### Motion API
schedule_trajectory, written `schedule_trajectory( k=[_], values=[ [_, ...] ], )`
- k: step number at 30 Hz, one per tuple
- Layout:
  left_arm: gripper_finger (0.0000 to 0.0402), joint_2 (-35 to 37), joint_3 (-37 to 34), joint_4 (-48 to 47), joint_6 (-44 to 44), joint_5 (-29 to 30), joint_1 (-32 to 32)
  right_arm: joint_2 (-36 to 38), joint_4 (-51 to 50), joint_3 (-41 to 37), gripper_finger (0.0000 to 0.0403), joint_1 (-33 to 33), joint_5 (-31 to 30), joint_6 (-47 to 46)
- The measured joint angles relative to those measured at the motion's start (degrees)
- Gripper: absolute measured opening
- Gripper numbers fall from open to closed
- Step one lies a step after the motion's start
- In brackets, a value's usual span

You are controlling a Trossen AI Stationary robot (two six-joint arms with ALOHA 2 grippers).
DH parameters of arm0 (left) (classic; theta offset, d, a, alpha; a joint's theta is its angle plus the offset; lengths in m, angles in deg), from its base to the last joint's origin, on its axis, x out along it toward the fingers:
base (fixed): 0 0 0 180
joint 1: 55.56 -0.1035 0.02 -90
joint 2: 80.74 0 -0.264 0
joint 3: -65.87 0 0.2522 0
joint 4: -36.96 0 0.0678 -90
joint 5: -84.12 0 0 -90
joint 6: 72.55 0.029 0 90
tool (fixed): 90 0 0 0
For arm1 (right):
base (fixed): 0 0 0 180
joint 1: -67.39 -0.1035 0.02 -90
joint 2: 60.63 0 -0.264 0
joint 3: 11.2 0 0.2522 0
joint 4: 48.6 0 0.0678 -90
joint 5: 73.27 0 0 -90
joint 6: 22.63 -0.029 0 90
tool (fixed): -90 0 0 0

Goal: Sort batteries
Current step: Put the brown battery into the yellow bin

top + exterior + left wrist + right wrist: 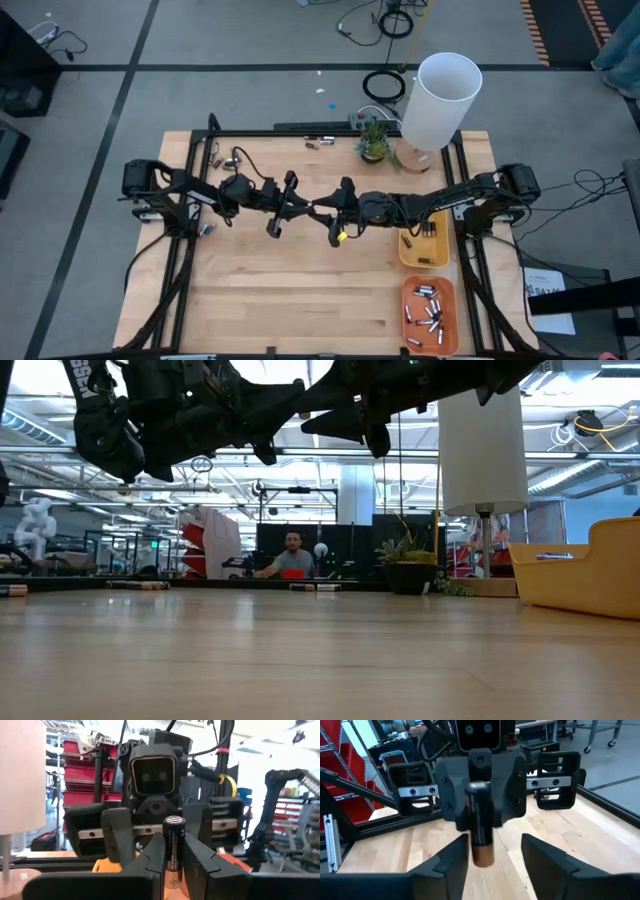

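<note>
One battery (pixel 173 851), dark with a copper-coloured lower end, stands upright above the middle of the table, and my left gripper (pixel 173 845) is shut on it. My right gripper (pixel 495 851) faces it from the table's right and is open. Its two fingers stand on either side of the battery's copper end (pixel 482 857), one of them (pixel 457 860) close against it. In the high view the left gripper (pixel 298 206) and the right gripper (pixel 326 208) meet tip to tip. Several more batteries (pixel 428 312) lie in the orange tray (pixel 409 290). My left gripper pinches the battery's dark body (pixel 173 862) between its two fingers, about halfway along. The fingers come roughly level from the table's left and lie across the battery. It stands upright, copper end down, lifted clear of the table. My right gripper: whether its nearer finger touches the copper end, I cannot tell.
A yellow tray (pixel 410 258) stands at the right with the orange tray in front of it. A white lamp (pixel 440 95) and a small plant (pixel 375 140) stand at the far right. A few loose batteries (pixel 320 143) lie by the far edge. The wooden table (pixel 290 300) shows bare near the front.
</note>
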Motion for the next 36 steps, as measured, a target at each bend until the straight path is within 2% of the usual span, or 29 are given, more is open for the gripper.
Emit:
schedule_trajectory(
  k=[6, 12, 17, 23, 27, 30, 32, 36],
  values=[
    [0.0045, 0.02, 0.0, -0.79, 0.62, 0.37, 0.0, 0.0, -0.05, 0.0, 0.0111, 0.0, 0.07, 0.22],
    [0.0051, 0.02, 0.0, -1.82, 1.22, 1.03, 0.0, 0.02, -0.93, 0.0, 0.003, -0.07, 0.16, 2.23],
    [0.01, 0.04, 0.0, -3.33, 2.14, 3.04, 0.01, 0.02, -1.08, -0.02, 0.0028, -0.04, -0.07, 2.83],
    [0.0115, 0.07, 0.04, -5.11, 3.59, 3.16, -0.15, 2.37, -6.13, -0.04, 0.0028, 0.13, -0.77, 1.67],
    [0.0117, 0.04, 0.02, -5.56, 3.64, 2.57, -0.8, 7.56, -14.31, -0.03, 0.0028, 0.33, -4.01, -0.57],
    [0.0118, 0.07, 0.03, -7.66, 3.91, 2.58, -2.18, 12.09, -24.02, 0.0, 0.0028, 0.33, -5.19, -3.93],
    [0.0118, 0.07, 0.02, -10.03, 4.97, 2.58, -3.0, 15.24, -34.41, 0.04, 0.0028, 0.31, -5.12, -8.79],
    [0.0118, 0.92, 0.02, -16.07, 8.62, 2.62, -4.24, 19.11, -58.77, 0.04, 0.0028, 0.3, -4.2, -24.3]
  ],
)
